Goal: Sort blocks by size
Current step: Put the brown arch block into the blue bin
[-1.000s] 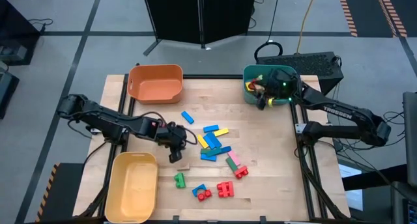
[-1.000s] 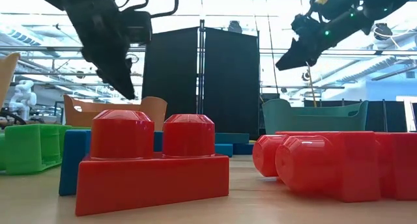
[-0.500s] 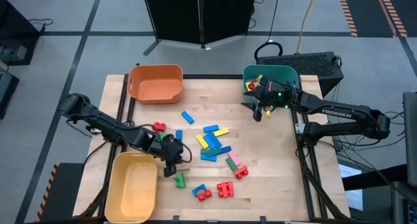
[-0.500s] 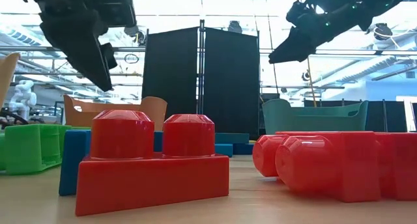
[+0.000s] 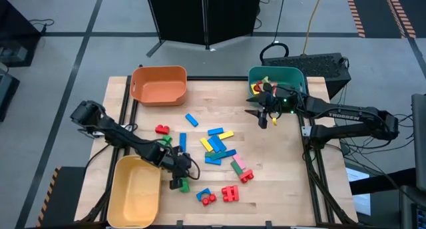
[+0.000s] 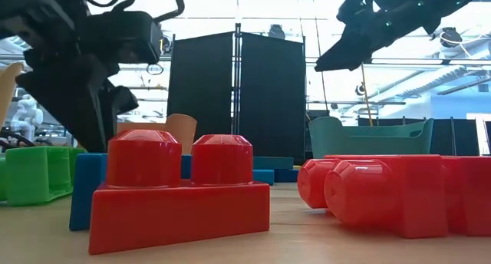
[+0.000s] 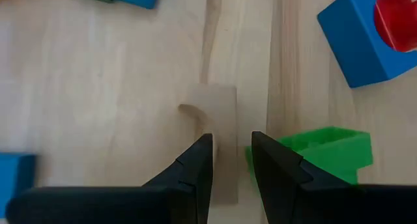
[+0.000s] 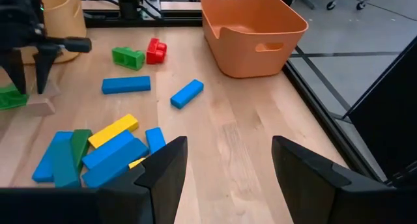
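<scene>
We see the left pincer (image 5: 178,176) low over the worktop (image 5: 219,96), just beside the yellow bin (image 5: 135,189); its fingers (image 7: 195,168) stand a narrow gap apart and hold nothing; between their tips lies a pale wooden piece (image 7: 215,129), and the green block (image 7: 313,152) sits just to one side of them, almost touching one finger; the right pincer (image 5: 265,116) hangs in the air near the teal bin (image 5: 276,74), its fingers spread wide and empty.

The blocks lie loose across the middle of the worktop: blue, yellow and green bars in a cluster (image 5: 216,148), a lone blue bar (image 5: 192,120) nearer the orange bin (image 5: 158,84), a small red brick (image 5: 162,129) and a blue bar (image 5: 182,142) on the left, red and blue pieces (image 5: 219,194) near the front edge; a few already rest in the teal bin.

We judge the chief risk to be a mistaken grip; the narrow gap frames the pale piece rather than the green block, so closing here may catch the wrong thing or merely push the green block aside; a glancing finger could also shove it toward the red and blue pieces; the yellow bin's wall is close enough to snag on the lift.
</scene>
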Controlling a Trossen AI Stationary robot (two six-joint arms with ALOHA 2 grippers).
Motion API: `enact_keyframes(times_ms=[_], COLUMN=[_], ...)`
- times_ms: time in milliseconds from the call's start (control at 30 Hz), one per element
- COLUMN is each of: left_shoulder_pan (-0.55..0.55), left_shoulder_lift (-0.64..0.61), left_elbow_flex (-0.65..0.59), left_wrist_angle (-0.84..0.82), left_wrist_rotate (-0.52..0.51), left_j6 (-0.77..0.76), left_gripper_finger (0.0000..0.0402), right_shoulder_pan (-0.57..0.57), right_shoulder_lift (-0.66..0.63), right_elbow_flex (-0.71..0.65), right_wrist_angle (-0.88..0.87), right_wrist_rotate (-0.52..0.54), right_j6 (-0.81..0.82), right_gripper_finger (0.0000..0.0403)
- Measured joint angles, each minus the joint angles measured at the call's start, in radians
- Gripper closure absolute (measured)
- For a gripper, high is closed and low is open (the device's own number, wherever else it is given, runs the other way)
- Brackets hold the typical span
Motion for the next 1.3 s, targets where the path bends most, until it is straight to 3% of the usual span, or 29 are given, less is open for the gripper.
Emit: enact_keyframes(times_ms=[400, 700, 800, 1067, 1300], left_shoulder_pan=[0.003, 0.008, 0.029, 0.131, 0.239], left_shoulder_lift=[0.077, 0.065, 0.065, 0.026, -0.067], left_elbow_flex=[0.001, 0.004, 0.01, 0.122, 0.231], left_wrist_angle=[0.044, 0.042, 0.036, -0.179, -0.381], left_wrist_rotate=[0.004, -0.017, -0.018, -0.033, -0.134], left_j6=[0.0, -0.001, -0.019, 0.048, 0.135], left_gripper_finger=[0.0303, 0.0369, 0.0372, 0.0377, 0.0377], right_shoulder_pan=[0.02, 0.02, 0.02, 0.02, 0.02], right_shoulder_lift=[0.0, 0.0, 0.0, 0.0, 0.0], right_elbow_flex=[0.0, 0.0, 0.0, 0.0, 0.0], right_wrist_angle=[0.001, 0.001, 0.001, 0.015, 0.016], right_wrist_rotate=[0.0, 0.0, 0.0, 0.0, 0.0], right_j6=[0.0, 0.0, 0.0, 0.0, 0.0], right_gripper_finger=[0.0193, 0.0193, 0.0193, 0.0193, 0.0193])
